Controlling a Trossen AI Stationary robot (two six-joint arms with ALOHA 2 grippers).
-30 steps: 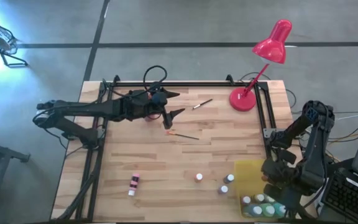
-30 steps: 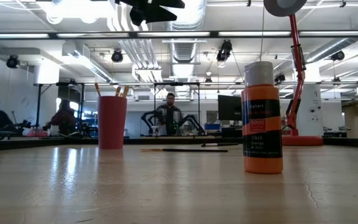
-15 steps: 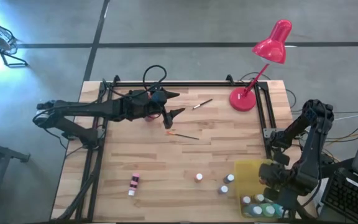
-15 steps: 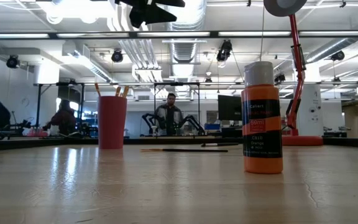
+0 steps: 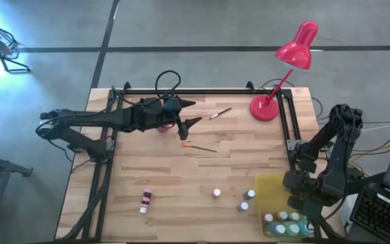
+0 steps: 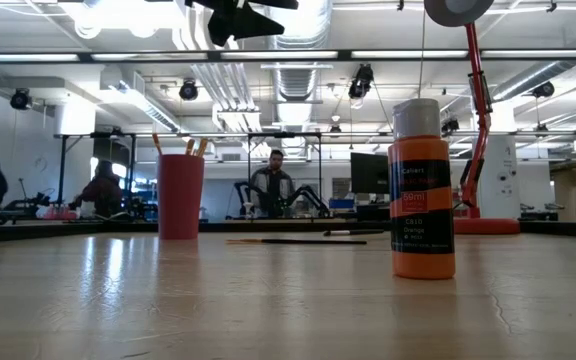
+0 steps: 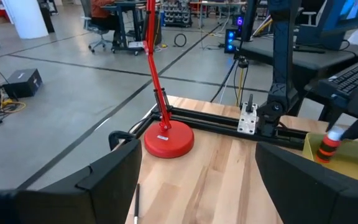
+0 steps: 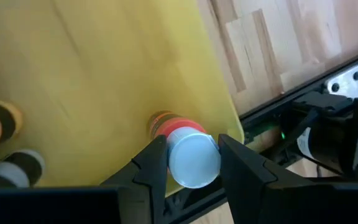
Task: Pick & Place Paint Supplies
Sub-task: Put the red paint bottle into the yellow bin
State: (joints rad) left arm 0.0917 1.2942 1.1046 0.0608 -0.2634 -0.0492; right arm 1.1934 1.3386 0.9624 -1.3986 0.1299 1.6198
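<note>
My right gripper point(image 5: 295, 196) hangs over the flat yellow tray point(image 5: 271, 186) at the table's near right, shut on a small orange paint bottle point(image 8: 166, 124) with a white cap. Several white-capped bottles point(image 5: 284, 220) stand at the tray's near end. More small bottles stand on the table: a pink one point(image 5: 145, 200), one point(image 5: 217, 193) mid-table and two point(image 5: 246, 200) beside the tray. Two thin brushes point(image 5: 198, 146) point(image 5: 221, 114) lie flat near the far edge. My left gripper point(image 5: 189, 113) is held high over the far middle, level and open, holding nothing. My right gripper pinches the bottle's white cap point(image 8: 193, 158) between its two fingers point(image 8: 156, 163), one on either side. The fingers come from above, pointing steeply down. The bottle hangs upright below them over the tray; whether its base touches the tray, I cannot tell.
A red desk lamp point(image 5: 268, 107) stands at the far right corner, its head past the edge. A red cup point(image 6: 180, 195) with brushes stands below my left arm. A black rail frame point(image 5: 286, 122) runs along the far and right edges. An orange bottle point(image 6: 422, 190) stands near the low camera.
My right gripper has sunk toward the yellow tray with the orange bottle still held by its cap. My left arm has kept its place.
</note>
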